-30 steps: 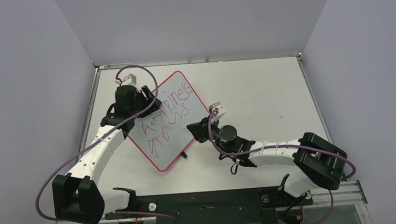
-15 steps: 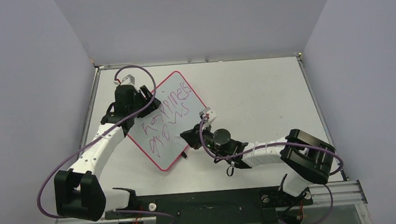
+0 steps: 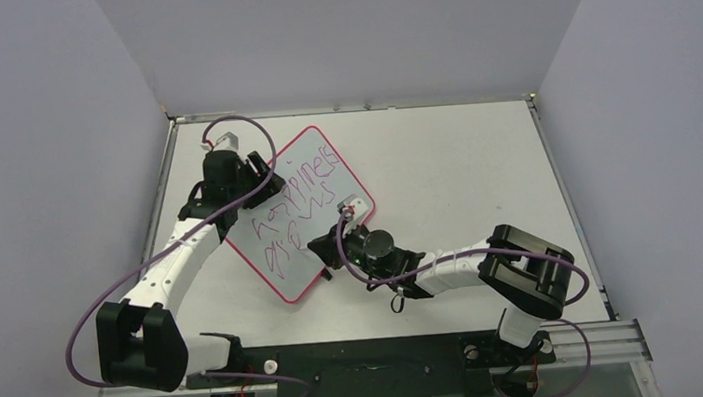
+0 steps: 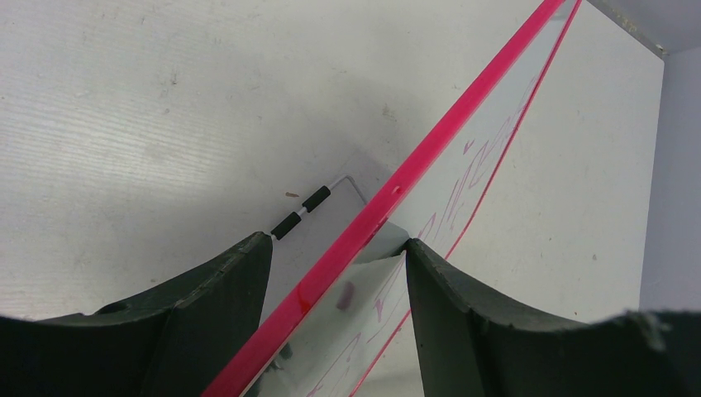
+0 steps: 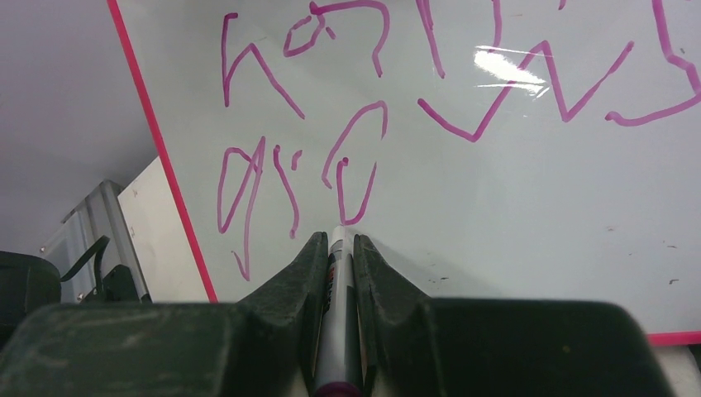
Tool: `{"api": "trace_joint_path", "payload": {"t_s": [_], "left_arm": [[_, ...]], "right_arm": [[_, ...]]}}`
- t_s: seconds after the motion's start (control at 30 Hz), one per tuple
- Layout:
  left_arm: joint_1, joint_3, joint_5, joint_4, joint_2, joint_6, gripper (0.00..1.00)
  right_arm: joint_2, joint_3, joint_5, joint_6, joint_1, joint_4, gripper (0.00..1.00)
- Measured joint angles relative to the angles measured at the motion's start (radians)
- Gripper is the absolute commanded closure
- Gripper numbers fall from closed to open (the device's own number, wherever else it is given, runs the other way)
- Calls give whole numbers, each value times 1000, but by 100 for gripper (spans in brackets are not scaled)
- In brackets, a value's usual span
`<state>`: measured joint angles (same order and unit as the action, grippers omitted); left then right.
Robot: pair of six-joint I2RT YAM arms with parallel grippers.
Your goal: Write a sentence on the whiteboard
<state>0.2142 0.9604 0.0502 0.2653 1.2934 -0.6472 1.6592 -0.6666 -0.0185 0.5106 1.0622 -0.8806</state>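
The whiteboard [image 3: 288, 274] with its red-pink frame stands tilted at the left middle of the table. The purple sentence [image 3: 298, 205] runs in two slanted lines, "happiness" above a second word. My left gripper [image 3: 261, 181] is shut on the board's upper-left edge. In the left wrist view its fingers [image 4: 337, 244] straddle the frame [image 4: 430, 141]. My right gripper [image 3: 321, 247] is shut on a marker [image 5: 337, 314]. Its tip [image 5: 339, 237] touches the board [image 5: 537, 207] just under a round letter of the sentence's [image 5: 355, 178] lower line.
A wire stand with black sleeves [image 4: 302, 211] sits behind the board. A small black clip [image 3: 327, 275] lies at the board's lower edge. The white table [image 3: 477, 171] is walled by grey panels on three sides. Purple cables loop off both arms.
My right arm has swung left and brought the marker down across the board to the lower line. The left gripper and the board have not moved.
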Motion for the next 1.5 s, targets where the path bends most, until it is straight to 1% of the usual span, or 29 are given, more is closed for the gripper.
{"api": "trace_joint_path", "payload": {"t_s": [0.2,0.7,1.07,1.27,1.5], "left_arm": [[-3,0,3,0,0,1,54],[-8,0,6,0,2,4,54],[-14,4,33,-22,14,24,54],[-14,4,38,-27,15,31,54],[-23,4,40,-37,16,35,54]], "right_arm": [[23,-2,-2,-2,0,4,100],[19,24,-4,0,2,6,100],[16,95,-50,10,83,36,100],[16,91,-69,9,91,64,100],[16,12,-100,-6,91,154,100]]}}
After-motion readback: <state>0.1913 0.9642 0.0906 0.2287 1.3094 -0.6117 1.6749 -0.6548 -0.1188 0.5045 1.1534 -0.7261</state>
